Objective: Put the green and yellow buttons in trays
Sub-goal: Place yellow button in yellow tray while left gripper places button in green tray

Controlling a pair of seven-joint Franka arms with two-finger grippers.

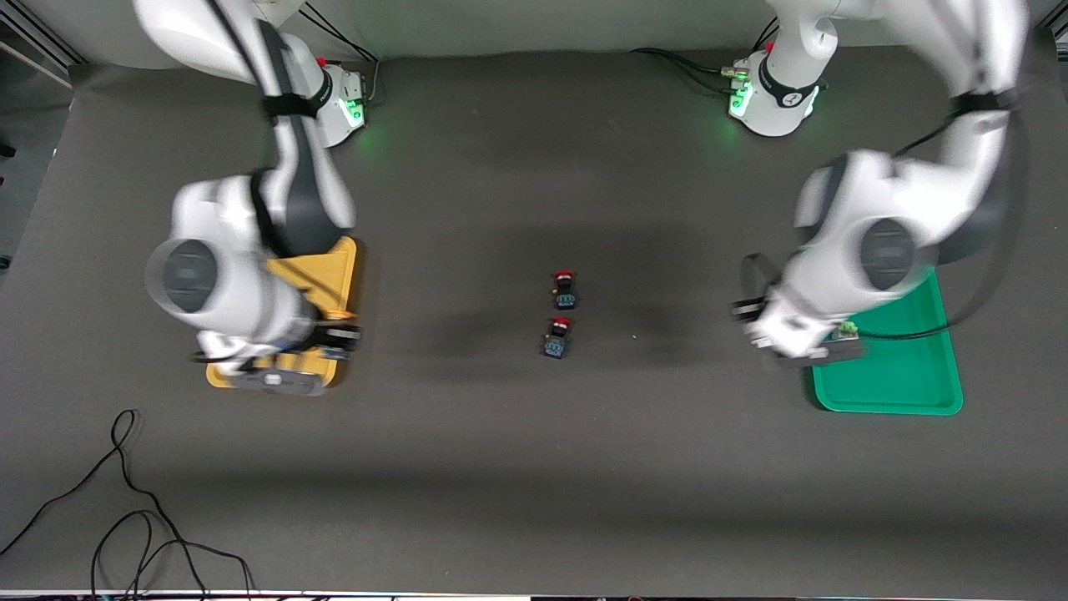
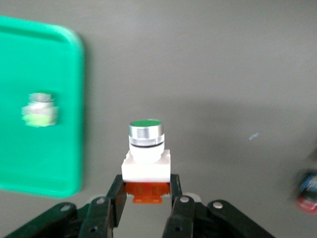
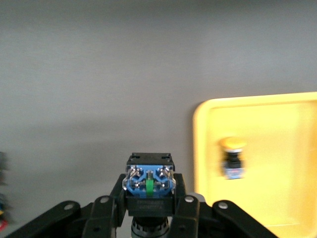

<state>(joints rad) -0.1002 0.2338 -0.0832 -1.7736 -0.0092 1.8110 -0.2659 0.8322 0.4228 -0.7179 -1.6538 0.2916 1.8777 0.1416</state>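
My left gripper [image 2: 147, 186] is shut on a white-bodied button with a green cap [image 2: 146, 148] and holds it over the grey table beside the green tray [image 2: 34, 59]. In the front view this gripper [image 1: 838, 338] is at the edge of the green tray [image 1: 901, 376] toward the table's middle. A second white-bodied button [image 2: 39, 109] lies in that tray. My right gripper [image 3: 148, 186] is shut on a black-bodied button with a blue contact block [image 3: 149, 181]; its cap is hidden. It hangs [image 1: 334, 338] at the edge of the yellow tray [image 1: 334, 267]. A yellow-capped button [image 3: 233, 156] lies in that tray [image 3: 267, 114].
Two black switches with red caps stand near the table's middle, one [image 1: 565, 290] farther from the front camera than the other [image 1: 557, 336]. One shows blurred in the left wrist view [image 2: 308, 191]. Black cables [image 1: 125, 501] lie near the table's front edge at the right arm's end.
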